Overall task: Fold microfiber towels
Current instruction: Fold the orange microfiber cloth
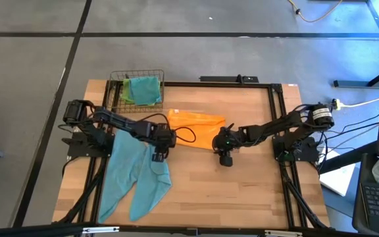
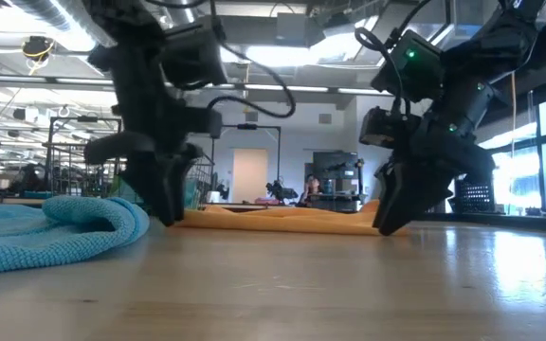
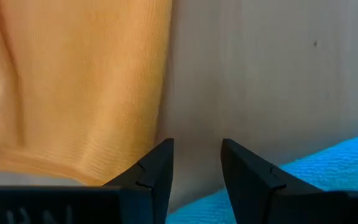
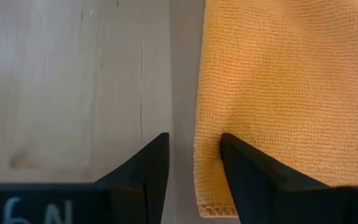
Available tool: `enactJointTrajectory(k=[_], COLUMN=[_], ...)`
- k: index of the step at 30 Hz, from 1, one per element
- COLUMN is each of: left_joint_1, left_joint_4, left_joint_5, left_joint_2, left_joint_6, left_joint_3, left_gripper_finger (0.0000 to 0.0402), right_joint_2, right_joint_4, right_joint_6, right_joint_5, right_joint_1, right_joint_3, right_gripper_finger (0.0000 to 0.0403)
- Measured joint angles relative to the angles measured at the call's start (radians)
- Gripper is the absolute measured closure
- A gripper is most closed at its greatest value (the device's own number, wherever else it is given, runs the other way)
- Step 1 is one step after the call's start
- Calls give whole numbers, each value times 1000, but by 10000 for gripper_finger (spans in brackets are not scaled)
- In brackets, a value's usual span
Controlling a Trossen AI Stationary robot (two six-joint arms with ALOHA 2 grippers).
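Note:
An orange towel [image 1: 196,125] lies bunched flat on the wooden table [image 1: 242,191], toward its far middle. A teal towel [image 1: 133,174] lies spread and rumpled at the near left. My left gripper [image 3: 197,144] stands open just above bare wood, between the orange towel [image 3: 73,81] and the teal one [image 3: 328,168]. My right gripper [image 4: 194,138] is open and low over the orange towel's near right corner [image 4: 213,199]; the hemmed edge [image 4: 197,93] runs between its fingers. In the low view both grippers [image 2: 169,218] [image 2: 387,225] point steeply down, close to the tabletop. My right gripper stands astride the orange towel's side edge [image 4: 199,149] near a corner, slanting down from above, one finger over cloth and one over wood. Whether the fingers touch the towel cannot be told. The towel lies flat on the table.
A wire basket [image 1: 137,89] at the far left holds a green towel [image 1: 129,92] and a teal one [image 1: 147,89]. A black frame [image 1: 276,118] runs along the table's edges. Bare wood lies open at the near middle and right.

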Motion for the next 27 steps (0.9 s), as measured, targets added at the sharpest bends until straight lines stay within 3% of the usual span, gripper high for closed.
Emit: enactJointTrajectory(k=[4,7,12,18,27], left_joint_1=[0,0,7,-19,-54], left_joint_4=[16,27,19,-72,-271], left_joint_5=[7,34,111,162,134], left_joint_2=[-1,-1,0,-23,-77], left_joint_6=[-97,-152,-236,-303,-305], left_joint_3=[-19,-20,-19,41,185], left_gripper_finger=[276,285,372,400,401], right_joint_2=[-2,0,1,-28,-202], right_joint_4=[10,11,4,-155,-506], right_joint_6=[-1,0,8,84,-28], right_joint_5=[-4,-3,-94,-231,-185], right_joint_1=[0,-1,-6,-8,-8], right_joint_3=[-2,-3,0,70,220], right_gripper_finger=[259,293,387,396,399])
